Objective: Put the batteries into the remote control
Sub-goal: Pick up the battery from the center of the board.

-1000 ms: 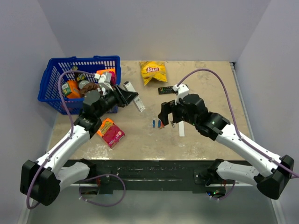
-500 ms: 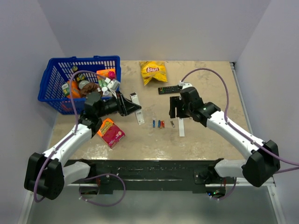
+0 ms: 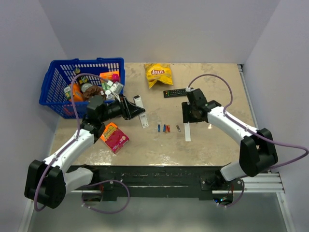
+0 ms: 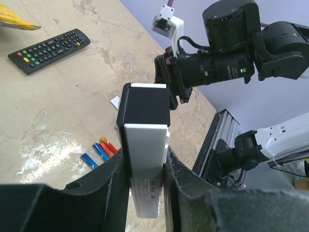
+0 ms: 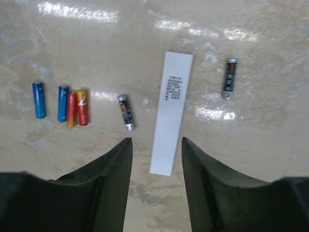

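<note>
Now, while your left gripper [image 4: 145, 162] clamps the remote control [image 4: 145, 137] aloft, shift your empty, half-open right gripper [image 5: 156, 141] off the back strip [image 5: 173, 96] toward the batteries [image 5: 72, 105] on the table [image 5: 251, 164], centring one.

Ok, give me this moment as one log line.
left gripper: shut on remote control | right gripper: open, aimed at back strip | batteries: loose on table, untouched
</note>
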`<action>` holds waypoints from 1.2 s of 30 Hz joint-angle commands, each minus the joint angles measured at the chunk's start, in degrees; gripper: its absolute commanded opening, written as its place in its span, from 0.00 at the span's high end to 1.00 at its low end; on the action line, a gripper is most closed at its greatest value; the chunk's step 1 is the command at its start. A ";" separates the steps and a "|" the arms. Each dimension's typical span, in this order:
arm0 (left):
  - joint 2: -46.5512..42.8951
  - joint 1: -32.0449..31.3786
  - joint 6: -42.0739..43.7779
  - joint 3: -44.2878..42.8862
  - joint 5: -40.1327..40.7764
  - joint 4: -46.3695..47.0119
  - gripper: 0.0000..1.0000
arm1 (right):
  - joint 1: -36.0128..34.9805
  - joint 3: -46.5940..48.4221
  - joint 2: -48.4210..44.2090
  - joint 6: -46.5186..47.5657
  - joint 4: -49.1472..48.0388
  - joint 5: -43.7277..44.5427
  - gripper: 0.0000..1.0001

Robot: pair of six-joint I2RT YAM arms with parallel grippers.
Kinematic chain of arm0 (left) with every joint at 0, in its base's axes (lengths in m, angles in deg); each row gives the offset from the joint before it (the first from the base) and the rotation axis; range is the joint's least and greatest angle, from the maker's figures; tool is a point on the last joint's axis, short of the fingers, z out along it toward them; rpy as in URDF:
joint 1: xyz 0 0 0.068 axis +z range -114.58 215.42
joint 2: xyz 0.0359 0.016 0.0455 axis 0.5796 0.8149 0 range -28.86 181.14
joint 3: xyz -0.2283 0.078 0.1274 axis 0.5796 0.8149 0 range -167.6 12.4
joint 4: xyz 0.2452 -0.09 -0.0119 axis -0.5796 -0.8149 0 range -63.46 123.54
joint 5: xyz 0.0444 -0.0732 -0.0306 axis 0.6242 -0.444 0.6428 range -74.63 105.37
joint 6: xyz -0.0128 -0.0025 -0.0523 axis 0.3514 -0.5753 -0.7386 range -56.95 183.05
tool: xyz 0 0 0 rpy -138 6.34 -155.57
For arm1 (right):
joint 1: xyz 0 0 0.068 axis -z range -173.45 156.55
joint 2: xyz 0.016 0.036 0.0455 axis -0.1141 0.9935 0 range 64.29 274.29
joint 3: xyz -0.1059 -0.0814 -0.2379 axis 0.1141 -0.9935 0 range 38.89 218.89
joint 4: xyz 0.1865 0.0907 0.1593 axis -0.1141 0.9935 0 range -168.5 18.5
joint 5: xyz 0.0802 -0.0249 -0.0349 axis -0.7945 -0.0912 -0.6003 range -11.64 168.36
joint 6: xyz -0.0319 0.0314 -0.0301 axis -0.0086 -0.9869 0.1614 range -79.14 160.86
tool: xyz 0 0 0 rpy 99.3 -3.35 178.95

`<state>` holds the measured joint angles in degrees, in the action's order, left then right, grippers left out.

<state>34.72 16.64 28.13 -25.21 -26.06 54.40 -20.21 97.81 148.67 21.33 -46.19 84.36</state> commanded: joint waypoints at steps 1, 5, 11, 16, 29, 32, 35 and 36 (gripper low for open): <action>-0.47 0.07 -1.03 -0.36 0.82 1.72 1.00 | 4.52 1.63 0.69 0.19 -0.94 0.95 0.54; -1.08 0.07 -1.21 -0.10 1.61 1.81 1.00 | 5.05 3.66 2.80 3.26 0.03 -3.17 0.57; -0.12 0.07 -0.07 -0.63 2.06 0.41 1.00 | 3.04 2.26 3.16 4.06 -1.38 -8.20 0.61; 1.73 0.07 -0.15 -1.42 1.26 0.58 1.00 | -2.05 2.25 4.65 4.24 -1.03 -7.50 0.62; 2.79 0.07 1.52 -3.09 2.32 -1.70 1.00 | -10.59 10.25 11.07 -4.10 -2.52 -3.72 0.69; 2.44 0.07 1.95 -3.09 2.76 -2.40 1.00 | -11.55 11.57 12.47 -7.09 -2.70 -2.49 0.73; 2.00 0.15 2.48 -3.09 3.11 -3.28 1.00 | -12.17 12.36 13.79 -9.38 -2.87 -2.31 0.75; 1.65 0.07 2.66 -3.18 3.46 -3.81 1.00 | -12.52 12.54 14.14 -9.91 -2.87 -2.31 0.75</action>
<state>37.69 16.64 28.70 -25.76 -23.30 50.86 -31.75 108.08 161.57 16.39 -48.05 80.25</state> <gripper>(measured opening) 0.332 0.254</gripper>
